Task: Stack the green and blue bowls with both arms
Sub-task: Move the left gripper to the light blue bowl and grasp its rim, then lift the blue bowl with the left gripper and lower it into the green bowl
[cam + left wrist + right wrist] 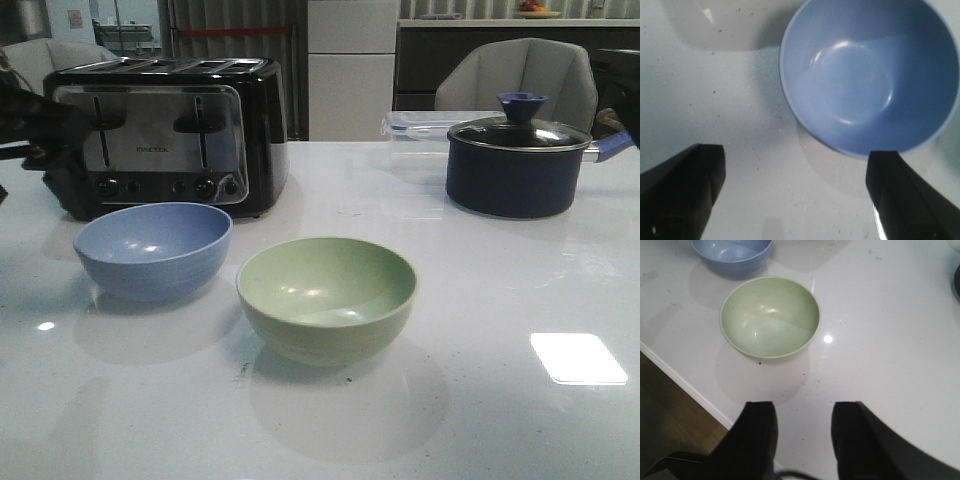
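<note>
The periwinkle blue bowl [152, 250] sits upright on the white table at the front left, just before the toaster. The pale green bowl [327, 298] sits upright to its right, nearer the front, apart from it. Both are empty. In the left wrist view my left gripper [795, 152] is open and empty above the table, and the blue bowl [870, 75] lies just beyond one finger [900, 195]. In the right wrist view my right gripper [804, 405] is open and empty, short of the green bowl [770, 317]. A dark part of the left arm [40, 130] shows at the far left.
A black and steel toaster [170, 135] stands behind the blue bowl. A dark navy pot with a glass lid [518, 160] and a clear plastic box [415, 135] stand at the back right. The table's front edge [685, 385] runs near the green bowl.
</note>
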You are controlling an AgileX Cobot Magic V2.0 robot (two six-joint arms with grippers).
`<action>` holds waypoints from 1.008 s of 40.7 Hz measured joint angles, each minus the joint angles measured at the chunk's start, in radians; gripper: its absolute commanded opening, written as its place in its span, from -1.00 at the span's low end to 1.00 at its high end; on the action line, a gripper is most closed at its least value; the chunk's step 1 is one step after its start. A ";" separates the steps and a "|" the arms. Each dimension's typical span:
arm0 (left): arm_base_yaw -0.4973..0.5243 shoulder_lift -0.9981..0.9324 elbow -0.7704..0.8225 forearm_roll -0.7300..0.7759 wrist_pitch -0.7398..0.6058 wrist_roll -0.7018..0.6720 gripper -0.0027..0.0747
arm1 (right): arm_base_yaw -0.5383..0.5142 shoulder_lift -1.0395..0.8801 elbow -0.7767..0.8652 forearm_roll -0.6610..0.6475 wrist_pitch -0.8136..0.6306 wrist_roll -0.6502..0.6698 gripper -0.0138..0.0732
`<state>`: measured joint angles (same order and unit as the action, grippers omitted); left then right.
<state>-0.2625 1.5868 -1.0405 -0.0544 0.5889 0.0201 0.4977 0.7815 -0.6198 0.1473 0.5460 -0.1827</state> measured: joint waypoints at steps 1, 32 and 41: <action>0.000 0.020 -0.014 0.000 0.000 0.000 0.68 | 0.000 0.000 0.000 0.000 0.000 0.000 0.22; 0.000 0.288 -0.166 0.009 -0.081 0.000 -0.03 | 0.000 0.000 0.000 0.000 0.000 0.000 0.22; 0.000 0.288 -0.166 0.011 -0.080 0.000 -0.64 | 0.000 0.000 0.000 0.000 0.000 0.000 0.22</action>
<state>-0.2625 1.8744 -1.2069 -0.0434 0.5091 0.0201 0.4977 0.7815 -0.6198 0.1473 0.5460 -0.1827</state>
